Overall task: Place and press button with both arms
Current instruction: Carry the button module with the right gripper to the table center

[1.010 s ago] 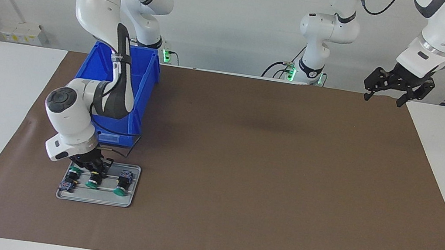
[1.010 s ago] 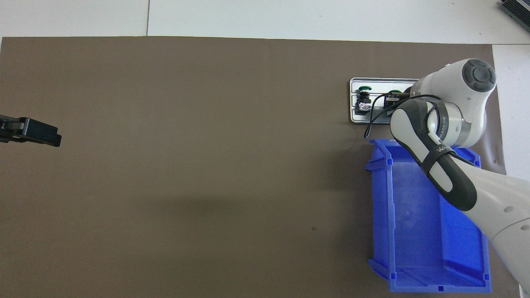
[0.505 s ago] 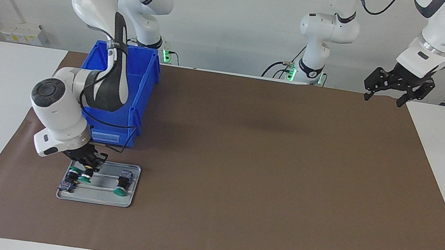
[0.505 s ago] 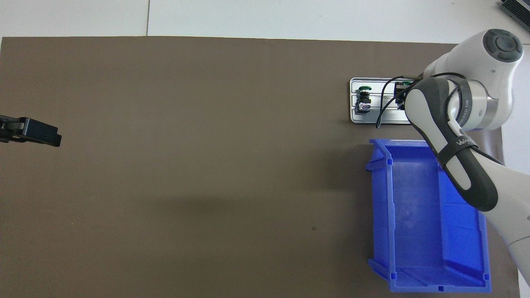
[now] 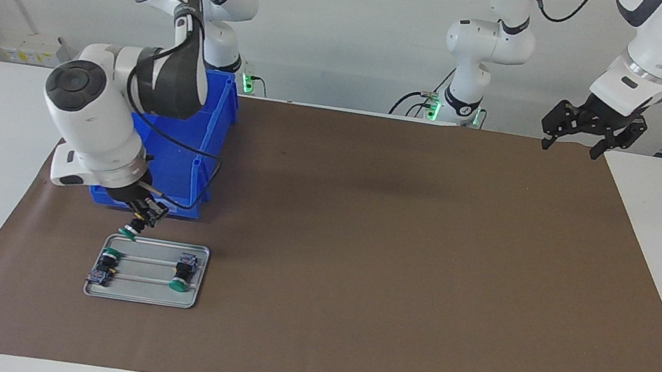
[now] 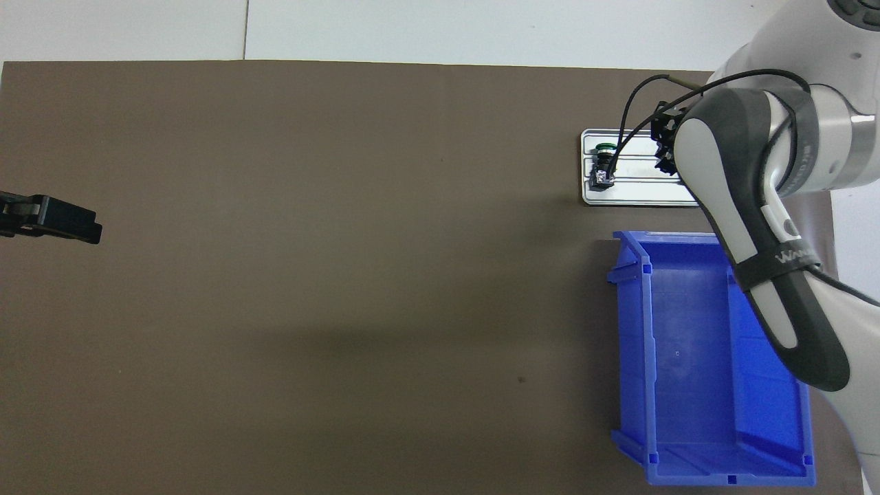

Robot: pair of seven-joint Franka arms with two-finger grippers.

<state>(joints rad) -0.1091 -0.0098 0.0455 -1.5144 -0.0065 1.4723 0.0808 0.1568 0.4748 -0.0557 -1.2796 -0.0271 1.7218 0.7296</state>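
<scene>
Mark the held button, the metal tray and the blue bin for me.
button (image 5: 132,230): facing view, green cap below the right gripper (image 5: 144,214).
metal tray (image 5: 144,297): facing view, bare rim.
blue bin (image 6: 715,471): overhead view, end wall nearest the robots.

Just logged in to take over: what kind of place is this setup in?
Probably a robotics lab bench: two white arms at a table with a brown mat, a blue bin, and a metal tray of switches. The right gripper holds a button.

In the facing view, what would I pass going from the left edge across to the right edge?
Grey tray with two green-capped switches → blue bin → bare brown mat → waiting left gripper.
</scene>
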